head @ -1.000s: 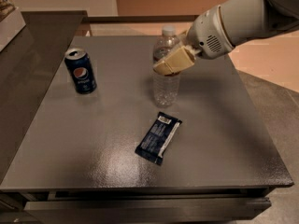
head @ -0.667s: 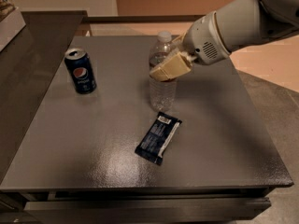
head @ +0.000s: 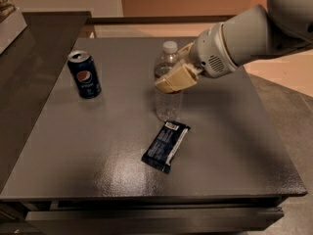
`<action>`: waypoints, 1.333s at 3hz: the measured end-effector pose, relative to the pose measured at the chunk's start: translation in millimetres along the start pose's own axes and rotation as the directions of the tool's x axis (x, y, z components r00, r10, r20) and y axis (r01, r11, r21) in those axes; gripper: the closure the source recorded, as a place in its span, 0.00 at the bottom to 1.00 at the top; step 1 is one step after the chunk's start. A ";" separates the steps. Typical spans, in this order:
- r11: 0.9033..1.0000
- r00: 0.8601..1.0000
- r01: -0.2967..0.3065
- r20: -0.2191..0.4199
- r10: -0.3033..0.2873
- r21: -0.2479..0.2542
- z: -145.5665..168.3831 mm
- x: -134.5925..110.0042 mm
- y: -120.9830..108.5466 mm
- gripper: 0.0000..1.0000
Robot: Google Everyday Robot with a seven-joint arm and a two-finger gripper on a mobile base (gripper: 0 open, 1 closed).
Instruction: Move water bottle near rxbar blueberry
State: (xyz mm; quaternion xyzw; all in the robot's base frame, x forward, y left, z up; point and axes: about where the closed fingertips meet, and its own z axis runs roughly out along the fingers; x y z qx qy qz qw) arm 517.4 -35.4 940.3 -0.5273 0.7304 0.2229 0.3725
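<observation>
The water bottle [head: 168, 104], clear with a white cap, stands upright near the middle of the dark table [head: 234, 131]. My gripper [head: 172, 68] reaches in from the right and is opening around the bottle's upper body; one tan finger [head: 175, 79] crosses its front and the other is behind it. The rxbar blueberry [head: 165, 146], a flat dark navy wrapper with a pale stripe, lies on the table just in front of the bottle, right up against its base.
A dark blue Pepsi can [head: 84, 75] stands upright at the table's left rear. A dark counter [head: 29, 58] borders the table on the left. The table's front edge lies close below the bar.
My gripper and the water bottle in it have shifted a little to the left. The bar and the can have not moved.
</observation>
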 end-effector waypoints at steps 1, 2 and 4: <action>1.000 1.000 -0.008 0.004 0.008 0.013 3.1 4.4 1.1 0.36; 1.000 1.000 -0.017 0.007 0.017 0.026 5.5 8.2 1.9 0.13; 1.000 1.000 -0.013 0.006 0.013 0.024 6.2 6.4 3.5 0.00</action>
